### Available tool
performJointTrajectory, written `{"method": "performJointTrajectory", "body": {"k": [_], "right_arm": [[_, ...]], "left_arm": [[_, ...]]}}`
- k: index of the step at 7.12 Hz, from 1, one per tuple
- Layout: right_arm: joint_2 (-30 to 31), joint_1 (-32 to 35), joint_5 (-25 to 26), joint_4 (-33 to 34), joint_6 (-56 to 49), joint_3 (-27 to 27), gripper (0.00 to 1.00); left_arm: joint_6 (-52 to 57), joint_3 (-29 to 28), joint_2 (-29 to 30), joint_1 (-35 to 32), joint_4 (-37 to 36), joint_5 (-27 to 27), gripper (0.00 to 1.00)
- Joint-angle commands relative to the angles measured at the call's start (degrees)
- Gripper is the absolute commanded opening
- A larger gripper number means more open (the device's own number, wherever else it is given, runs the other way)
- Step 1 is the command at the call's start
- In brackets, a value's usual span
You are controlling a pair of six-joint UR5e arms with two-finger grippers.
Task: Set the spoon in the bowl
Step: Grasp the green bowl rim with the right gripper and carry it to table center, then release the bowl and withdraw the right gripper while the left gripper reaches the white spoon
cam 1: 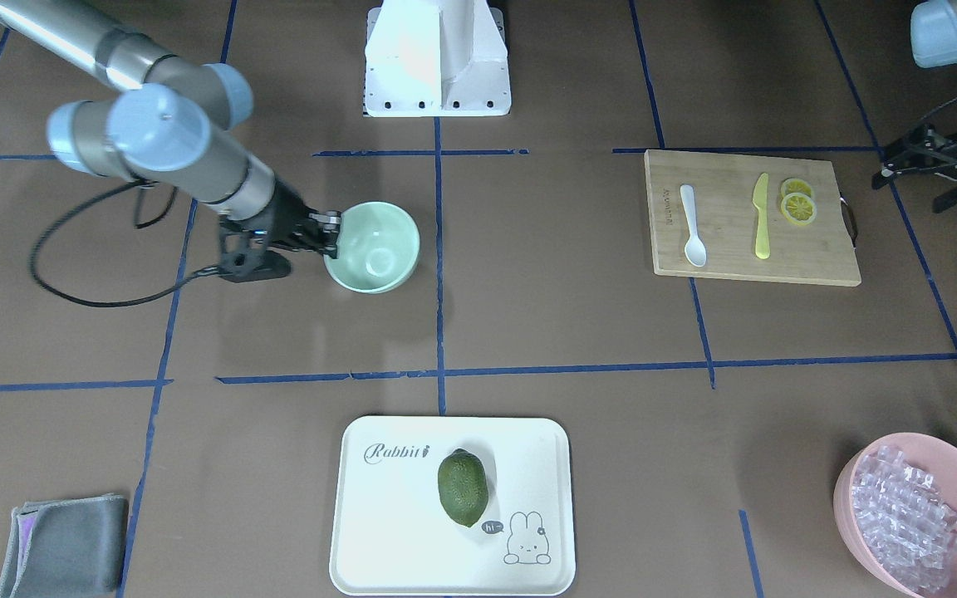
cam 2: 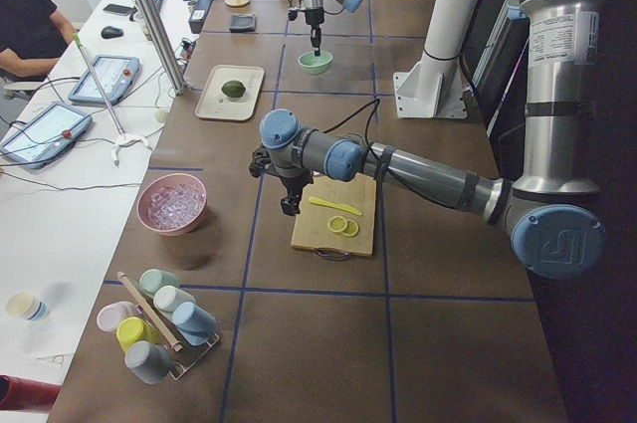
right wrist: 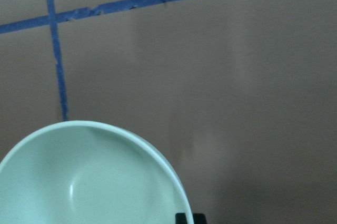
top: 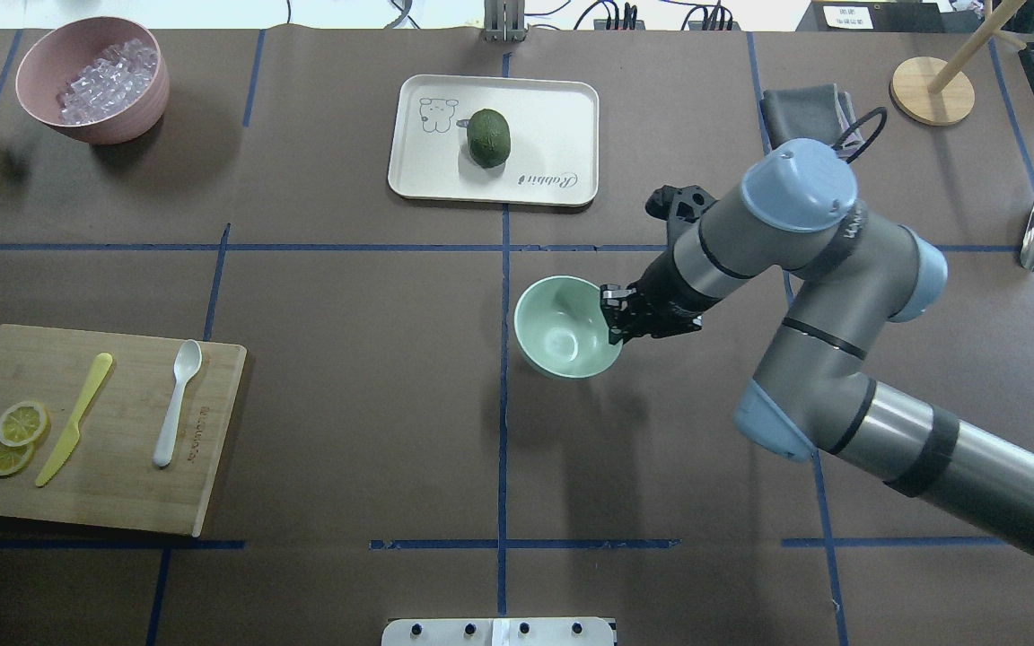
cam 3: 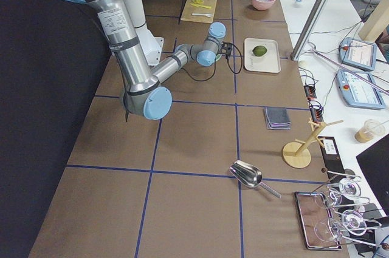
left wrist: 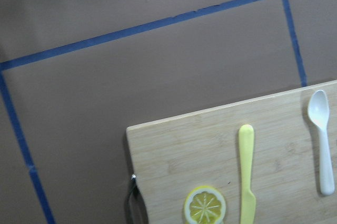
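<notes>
The white spoon [cam 1: 691, 224] lies on a wooden cutting board [cam 1: 744, 262], also seen from overhead [top: 176, 404] and in the left wrist view [left wrist: 324, 139]. The mint-green bowl [cam 1: 375, 249] sits near the table's middle [top: 562, 327] and fills the lower left of the right wrist view [right wrist: 89, 182]. My right gripper [top: 613, 318] is at the bowl's rim and looks shut on it, also in the front view [cam 1: 331, 234]. My left gripper [cam 1: 908, 191] hovers beside the board's outer end, looks open and holds nothing.
A pale yellow knife [cam 1: 762, 216] and lemon slices [cam 1: 798, 203] share the board. A white tray [cam 1: 379, 515] holds a green fruit [cam 1: 463, 487]. A pink bowl [cam 1: 848, 498] of clear pieces and a grey cloth [cam 1: 63, 544] sit at the table's operator side.
</notes>
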State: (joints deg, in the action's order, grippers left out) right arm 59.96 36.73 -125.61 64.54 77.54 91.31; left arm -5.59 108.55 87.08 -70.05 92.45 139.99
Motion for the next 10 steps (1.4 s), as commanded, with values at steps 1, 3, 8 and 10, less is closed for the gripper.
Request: {"method": "performJointTrajectory", "body": {"k": [1, 3, 8, 10], "right_arm": [[-6.7, -4.2, 6.3, 1.3, 3.1, -4.8, 0.02], [-7.3, -4.8, 7.7, 3.8, 4.3, -4.7, 0.05], [-6.4, -4.7, 7.6, 10.2, 4.3, 0.0, 0.28], [-1.2, -1.4, 7.0, 15.2, 4.1, 11.3, 0.99]], "left_arm": [[-9.1, 0.3, 0.8, 5.7, 5.8, -3.8, 1.0], [-16.9, 0.4, 1.2, 11.7, 10.7, -7.6, 1.0], [-33.2, 2.0, 4.6, 24.3, 12.7, -15.4, 1.0], [-38.1, 1.3, 5.8, 31.3, 12.5, -24.6, 1.0]]}}
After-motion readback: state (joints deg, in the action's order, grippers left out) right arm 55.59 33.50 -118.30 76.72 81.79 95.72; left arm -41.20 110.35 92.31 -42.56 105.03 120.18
